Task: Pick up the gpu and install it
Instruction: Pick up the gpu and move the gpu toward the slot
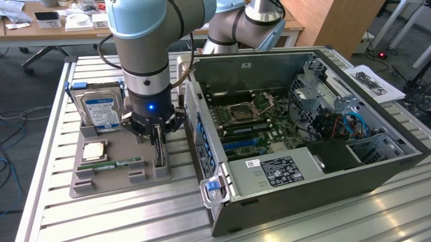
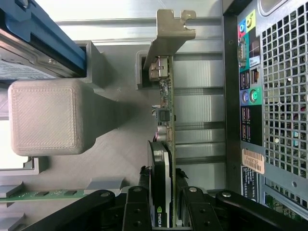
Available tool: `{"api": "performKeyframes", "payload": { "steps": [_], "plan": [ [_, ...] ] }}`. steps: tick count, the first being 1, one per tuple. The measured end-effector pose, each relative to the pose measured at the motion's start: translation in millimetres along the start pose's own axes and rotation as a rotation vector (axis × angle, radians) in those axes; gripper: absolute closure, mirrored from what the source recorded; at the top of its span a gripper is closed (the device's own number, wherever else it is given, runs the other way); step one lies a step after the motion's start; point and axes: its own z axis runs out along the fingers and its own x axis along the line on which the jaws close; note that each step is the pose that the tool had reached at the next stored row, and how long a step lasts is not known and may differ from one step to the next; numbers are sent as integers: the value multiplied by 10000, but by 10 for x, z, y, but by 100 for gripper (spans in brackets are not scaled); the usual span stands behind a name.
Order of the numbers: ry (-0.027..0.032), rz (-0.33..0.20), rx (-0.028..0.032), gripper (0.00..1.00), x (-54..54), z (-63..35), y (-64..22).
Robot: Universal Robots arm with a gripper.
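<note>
This is a robotics lab in an office-like room. A grey-and-blue robot arm (image 1: 145, 45) with a gripper (image 1: 157, 156) reaches down over a tabletop (image 1: 323, 222) of ribbed aluminium profiles. The tabletop carries an opened desktop computer case (image 1: 316, 199) and a grey printed fixture (image 1: 114, 181) holding a hard drive (image 1: 101, 108) and other loose computer parts. Behind stand wooden desks (image 1: 40, 31) strewn with boxes (image 1: 47, 19), and cables (image 1: 10, 123) trail over the dark floor (image 1: 34, 85).

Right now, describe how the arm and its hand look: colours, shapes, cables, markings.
The arm is silver-grey tubing with light-blue joint caps; a black cable loops beside it. Its black wrist section carries a lit blue light. The hand is black, with jointed linkage fingers pinned by round rivets.
</note>
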Motion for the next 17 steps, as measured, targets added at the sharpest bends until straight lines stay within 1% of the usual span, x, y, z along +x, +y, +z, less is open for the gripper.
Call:
{"api": "performKeyframes", "payload": {
  "steps": [6, 17],
  "plan": [
    [33, 74, 4, 67, 0, 3, 0],
    [36, 111, 3, 67, -1, 5, 0]
  ]
}}
